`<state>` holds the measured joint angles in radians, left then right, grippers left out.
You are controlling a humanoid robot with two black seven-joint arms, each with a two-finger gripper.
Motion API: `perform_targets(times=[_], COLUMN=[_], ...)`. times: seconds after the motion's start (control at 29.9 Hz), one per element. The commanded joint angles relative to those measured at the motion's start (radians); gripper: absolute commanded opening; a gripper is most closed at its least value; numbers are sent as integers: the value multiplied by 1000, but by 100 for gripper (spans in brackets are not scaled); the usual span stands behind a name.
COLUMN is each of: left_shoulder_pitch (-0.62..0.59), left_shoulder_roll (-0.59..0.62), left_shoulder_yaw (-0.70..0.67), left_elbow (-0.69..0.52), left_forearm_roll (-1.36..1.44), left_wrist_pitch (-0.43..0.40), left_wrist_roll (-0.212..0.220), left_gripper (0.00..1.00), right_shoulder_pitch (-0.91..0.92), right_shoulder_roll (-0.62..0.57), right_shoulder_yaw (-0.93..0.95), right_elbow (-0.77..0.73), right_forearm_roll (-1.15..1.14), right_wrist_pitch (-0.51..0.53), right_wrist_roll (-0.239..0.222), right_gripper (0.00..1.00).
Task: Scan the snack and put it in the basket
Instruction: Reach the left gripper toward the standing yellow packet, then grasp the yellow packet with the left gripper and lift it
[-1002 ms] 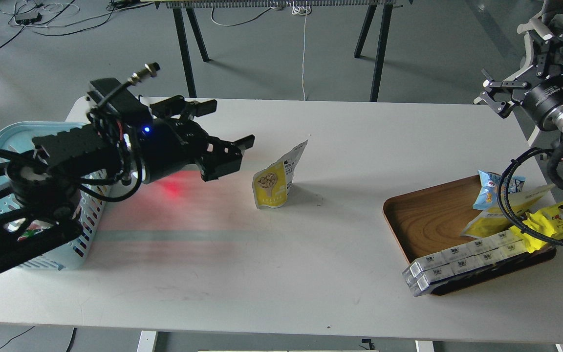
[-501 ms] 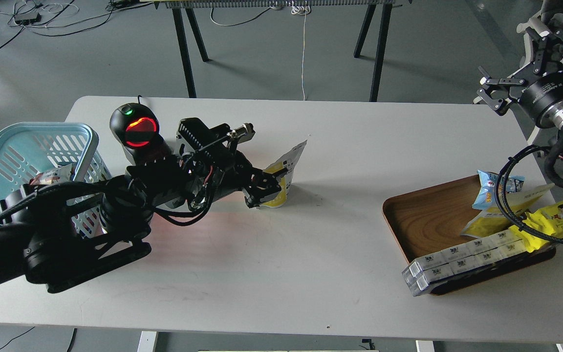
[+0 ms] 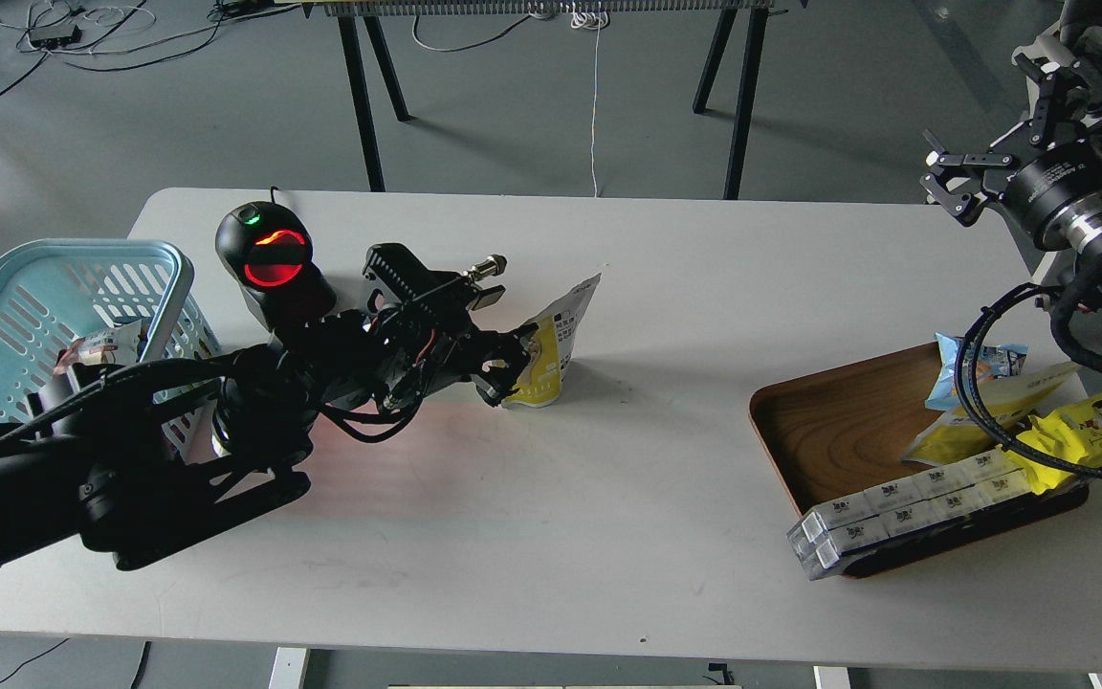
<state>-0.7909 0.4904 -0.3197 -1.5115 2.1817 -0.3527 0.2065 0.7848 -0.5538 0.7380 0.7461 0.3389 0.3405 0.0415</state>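
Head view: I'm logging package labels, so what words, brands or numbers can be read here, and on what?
None can be read.
Pouch: black text panel, print too small.
White boxes at the tray: small dark marks, blurred.
Yellow packet: cartoon face, no legible words.
Blue packet: print blurred.
Right arm: tiny white lettering, unreadable.
Scanner: only red and green lights.

1. Looks like a robotics lab: bare grey floor (image 3: pixel 800 105), loose cables (image 3: pixel 82 33) lying far behind the left gripper (image 3: pixel 511 368)
2. Mock checkout: barcode scanner (image 3: pixel 269 263) glowing left of that claw, white table (image 3: pixel 561 536)
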Motion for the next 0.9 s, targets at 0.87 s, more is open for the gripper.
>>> perform_targets(times=[0.87], left_shoulder_pitch=[19], left_shoulder_roll=[376], left_shoulder_yaw=[-315], left_elbow=[-226], left_forearm_roll=[-242], left_wrist_pitch=[-20], left_wrist_roll=[-104], left_gripper=[0], right_shoulder_pitch=[17], right_shoulder_roll=[6], right_shoulder_yaw=[6], right_elbow=[-2], right_forearm_roll=[0], right_wrist_pitch=[3], right_wrist_roll=[0], right_gripper=[97])
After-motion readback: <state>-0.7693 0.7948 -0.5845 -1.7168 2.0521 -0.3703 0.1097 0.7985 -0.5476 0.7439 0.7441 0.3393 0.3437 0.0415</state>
